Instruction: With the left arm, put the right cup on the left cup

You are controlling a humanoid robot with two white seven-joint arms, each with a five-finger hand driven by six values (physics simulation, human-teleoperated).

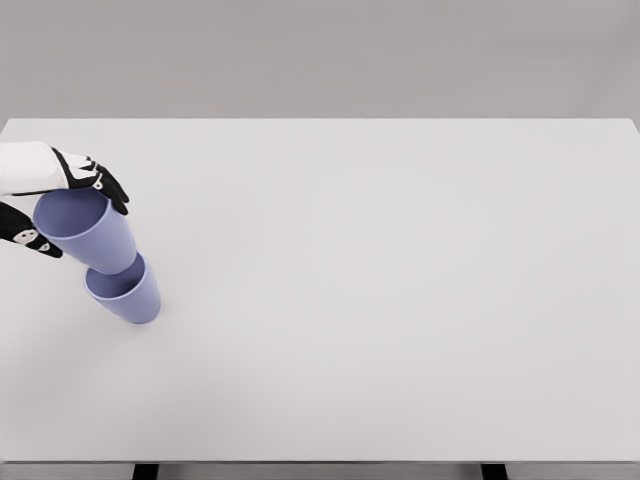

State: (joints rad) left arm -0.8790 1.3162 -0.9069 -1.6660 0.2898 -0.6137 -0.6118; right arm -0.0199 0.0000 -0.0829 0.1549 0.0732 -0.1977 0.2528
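Lower purple cup (128, 294) at left frame stands below the tilted upper purple cup (88, 230), pinched by the left hand (60, 205); an off-centre release could topple both.

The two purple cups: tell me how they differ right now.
The upper cup is gripped at its rim by the left hand; the lower cup is touched by no hand. The upper cup is held with its base above the lower cup's mouth, while the lower cup stands on the table. The upper cup looks larger. Both are the same plain purple.
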